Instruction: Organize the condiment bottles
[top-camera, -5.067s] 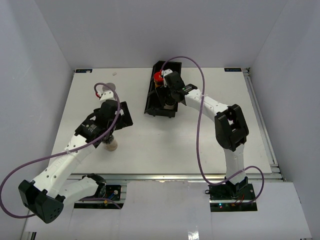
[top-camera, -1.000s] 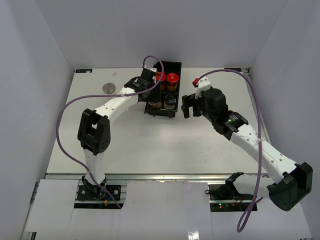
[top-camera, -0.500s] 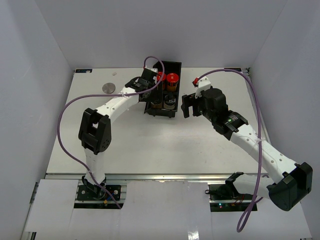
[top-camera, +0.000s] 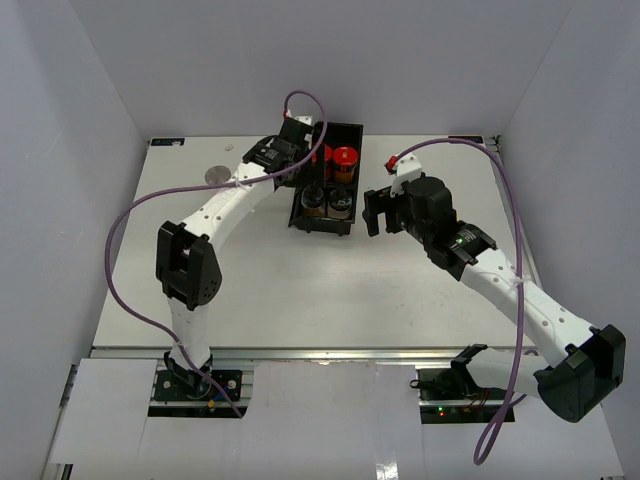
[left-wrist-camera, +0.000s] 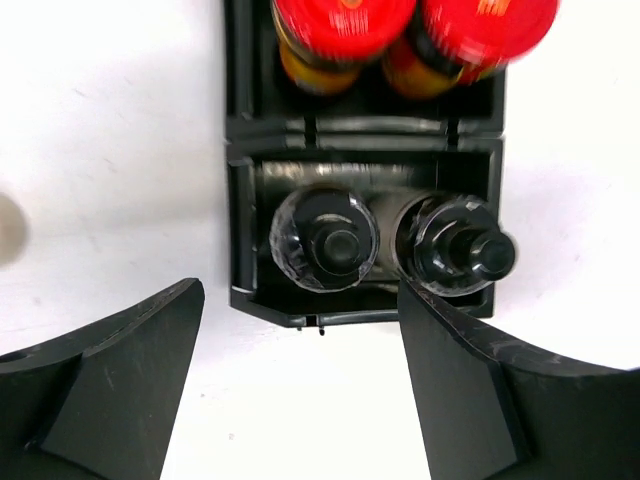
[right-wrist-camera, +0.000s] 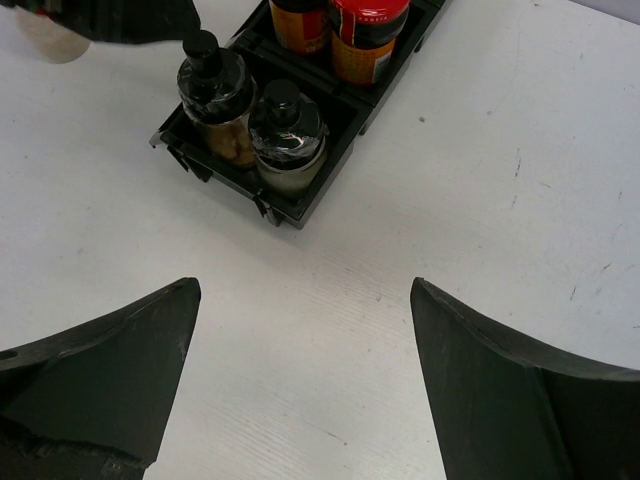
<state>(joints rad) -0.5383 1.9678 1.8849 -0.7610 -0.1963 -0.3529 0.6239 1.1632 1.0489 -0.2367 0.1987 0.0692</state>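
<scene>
Red-capped pair (left-wrist-camera: 340, 25): amber, upright, side by side, farthest beyond the left fingers (left-wrist-camera: 110, 390).
Dark-capped pair (left-wrist-camera: 325, 242): pale, upright (sharing one compartment), just ahead, between those fingers.
Cream bottle (top-camera: 216, 176): grey-lidded, on the surface, well aside.

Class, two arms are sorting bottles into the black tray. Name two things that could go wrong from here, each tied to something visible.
1. The left gripper hangs open over the two dark-capped bottles, which stand tight together in the tray; a descending finger might strike a cap or the tray wall.
2. A cream bottle stands outside the tray beside the left arm; a sweep of that arm could tip it.
</scene>
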